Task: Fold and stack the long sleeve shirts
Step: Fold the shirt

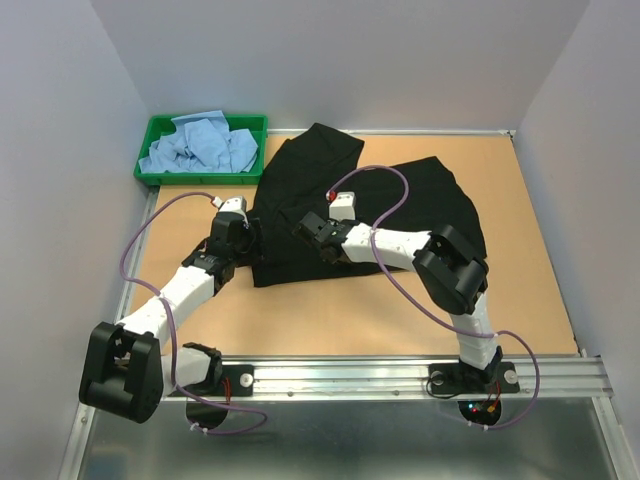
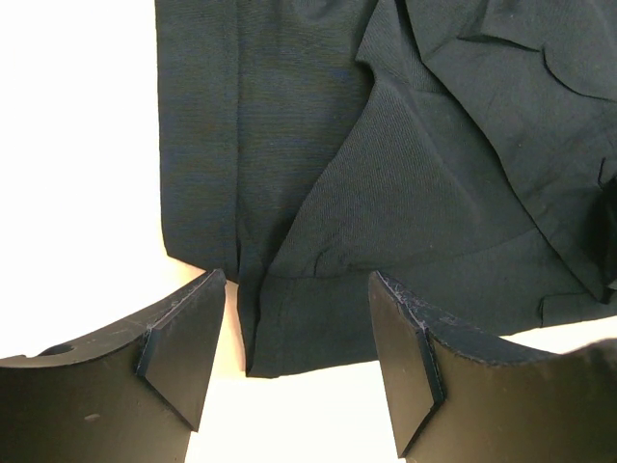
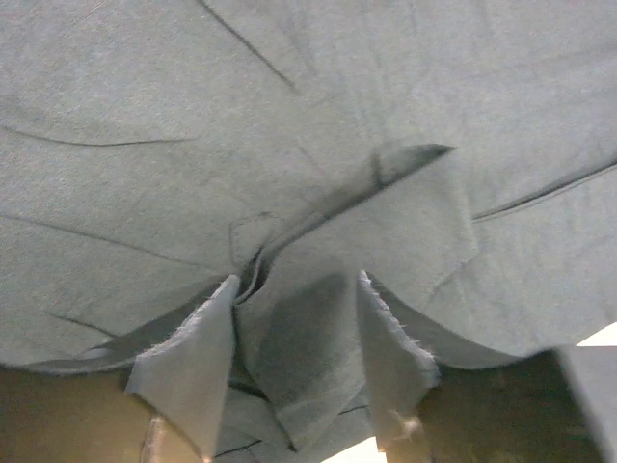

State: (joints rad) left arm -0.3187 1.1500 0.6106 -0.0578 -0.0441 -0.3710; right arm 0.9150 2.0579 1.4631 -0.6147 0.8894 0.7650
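A plain black long sleeve shirt [image 1: 415, 205] lies spread and rumpled on the brown table. My left gripper [image 1: 243, 243] is at the shirt's left edge. In the left wrist view it [image 2: 297, 289] is open, and a hemmed corner of the black shirt [image 2: 318, 193] lies on the table between the fingers. My right gripper [image 1: 312, 232] is low over the shirt's middle. In the right wrist view it [image 3: 297, 289] is open, with a raised fold of the shirt [image 3: 308, 357] between its fingers. Light blue shirts [image 1: 200, 145] lie crumpled in the tray.
The green plastic tray [image 1: 148, 168] stands at the back left corner. White walls close in the table on the left, back and right. A metal rail [image 1: 400, 375] runs along the near edge by the arm bases.
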